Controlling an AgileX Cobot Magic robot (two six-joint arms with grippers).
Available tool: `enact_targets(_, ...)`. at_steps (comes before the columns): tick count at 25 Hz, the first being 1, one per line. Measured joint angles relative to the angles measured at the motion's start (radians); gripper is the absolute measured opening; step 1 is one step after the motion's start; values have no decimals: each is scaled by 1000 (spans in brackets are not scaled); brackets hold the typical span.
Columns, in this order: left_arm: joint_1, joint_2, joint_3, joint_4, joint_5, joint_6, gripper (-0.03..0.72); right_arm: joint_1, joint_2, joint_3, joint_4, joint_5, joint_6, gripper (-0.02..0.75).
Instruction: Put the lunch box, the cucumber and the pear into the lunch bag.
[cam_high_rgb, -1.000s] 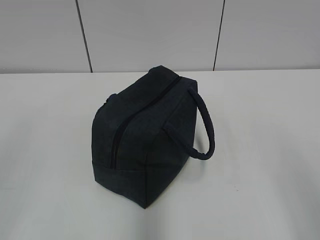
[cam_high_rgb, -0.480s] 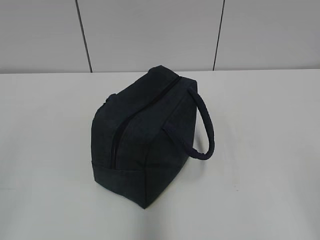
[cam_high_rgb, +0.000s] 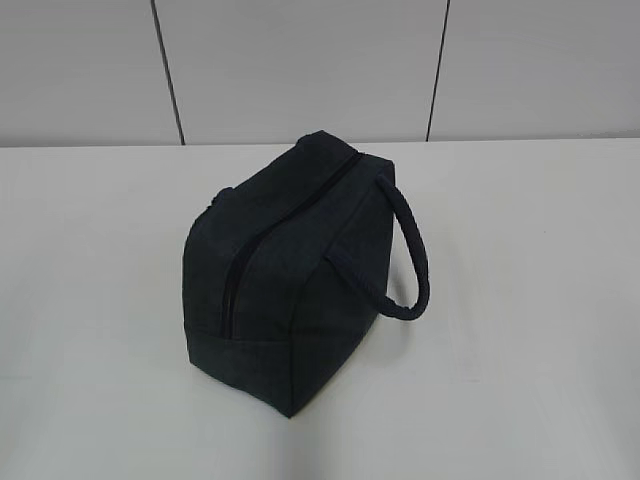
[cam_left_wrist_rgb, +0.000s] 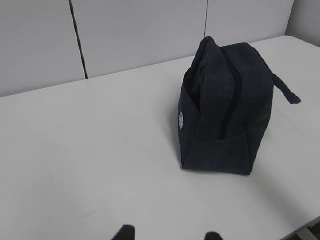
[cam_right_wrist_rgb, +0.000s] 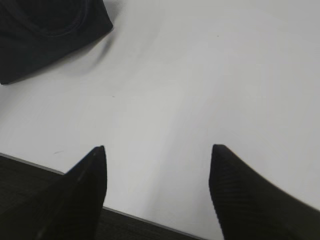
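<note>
Fingers of the right gripper are spreading wide over bare table, empty; left gripper tips also sitting apart. Lunch bag is standing zipped shut (no food in view), so reopening is risking tipping it.

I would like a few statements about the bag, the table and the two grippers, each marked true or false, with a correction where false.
1. The lunch bag has its zipper closed. True.
2. The right gripper holds the strap handle. False: its fingers are spread over bare table, holding nothing.
3. The cucumber lies beside the bag. False: no cucumber, pear or lunch box shows in any view.
4. The left gripper is away from the bag. True: only its fingertips show at the bottom edge of the left wrist view, apart.
5. The handle loops out on the bag's right side in the exterior view. True.
</note>
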Motion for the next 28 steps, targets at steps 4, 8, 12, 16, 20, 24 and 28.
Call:
enact_targets(4,0,0,0,0,0,0,258,0,0,0,0,0,0,497)
enact_targets(8,0,0,0,0,0,0,256,0,0,0,0,0,0,497)
enact_targets(12,39,0,0,-1,0,0,257,-20,0,0,0,0,0,497)
enact_targets(16,200,0,0,-1,-1,0,257,-159,-1,0,-2,0,0,497)
enact_targets(20,267,0,0,-1,-1,0,253,-206,-1,0,-4,0,0,497)
enact_targets(24,269,0,0,-1,-1,0,249,-209,-1,0,-4,0,2,497)
enact_targets(28,269,0,0,-1,-1,0,243,-209,-1,0,-4,0,2,497)
